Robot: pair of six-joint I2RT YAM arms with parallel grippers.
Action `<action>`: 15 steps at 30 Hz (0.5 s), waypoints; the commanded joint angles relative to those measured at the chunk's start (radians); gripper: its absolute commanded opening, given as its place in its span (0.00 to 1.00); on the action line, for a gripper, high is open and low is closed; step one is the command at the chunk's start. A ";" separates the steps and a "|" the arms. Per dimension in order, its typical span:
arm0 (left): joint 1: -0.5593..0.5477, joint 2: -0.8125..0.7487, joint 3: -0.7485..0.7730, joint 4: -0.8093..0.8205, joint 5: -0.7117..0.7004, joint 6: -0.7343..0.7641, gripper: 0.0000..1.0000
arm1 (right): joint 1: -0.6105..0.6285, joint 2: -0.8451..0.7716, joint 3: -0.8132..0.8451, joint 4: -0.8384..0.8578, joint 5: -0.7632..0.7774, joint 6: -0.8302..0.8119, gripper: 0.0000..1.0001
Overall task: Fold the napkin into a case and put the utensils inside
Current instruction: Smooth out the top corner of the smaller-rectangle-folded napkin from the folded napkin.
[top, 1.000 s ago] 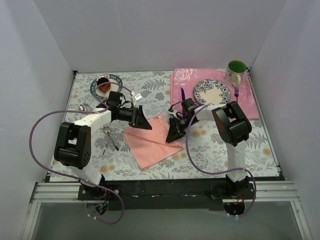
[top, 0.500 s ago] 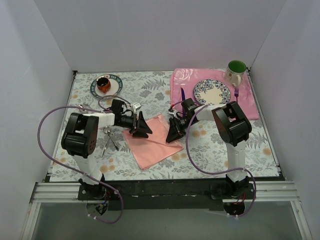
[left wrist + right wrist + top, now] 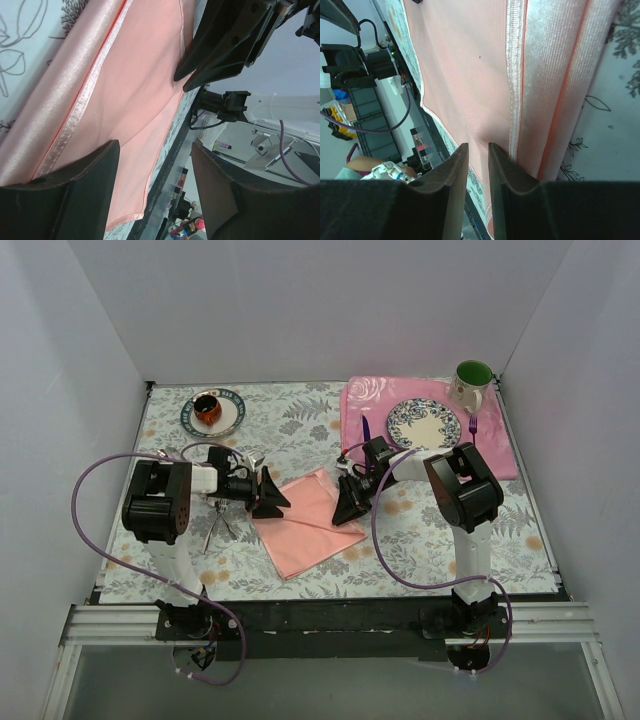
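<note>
The salmon-pink napkin (image 3: 305, 525) lies flat on the floral tablecloth with a folded, hemmed band along one side (image 3: 135, 90) (image 3: 465, 75). My left gripper (image 3: 268, 496) (image 3: 155, 150) is open, jaws wide, low over the napkin's left corner with nothing between them. My right gripper (image 3: 350, 504) (image 3: 477, 147) is at the napkin's right corner, its fingers a narrow gap apart and their tips on the cloth beside the hem. The silver utensils (image 3: 217, 522) lie on the table to the left of the napkin, close to the left arm. No case shows.
A saucer with a small brown cup (image 3: 212, 412) sits at the back left. At the back right, a rose-patterned pink placemat (image 3: 500, 455) holds a patterned plate (image 3: 424, 424), a purple knife (image 3: 366, 428), a purple fork (image 3: 473, 425) and a green-lined mug (image 3: 472, 380).
My left arm has folded back and its gripper has slid left and nearer along the napkin's left edge. The right gripper and the napkin have stayed put.
</note>
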 commanded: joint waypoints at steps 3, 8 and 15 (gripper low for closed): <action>0.048 0.021 -0.038 0.020 0.047 0.057 0.58 | 0.004 0.024 -0.024 -0.011 0.085 -0.035 0.32; 0.059 0.012 -0.024 0.001 0.125 0.083 0.58 | 0.002 0.023 -0.025 -0.014 0.090 -0.040 0.32; 0.059 -0.164 0.048 -0.081 0.122 0.190 0.55 | 0.004 0.015 -0.019 -0.011 0.078 -0.038 0.31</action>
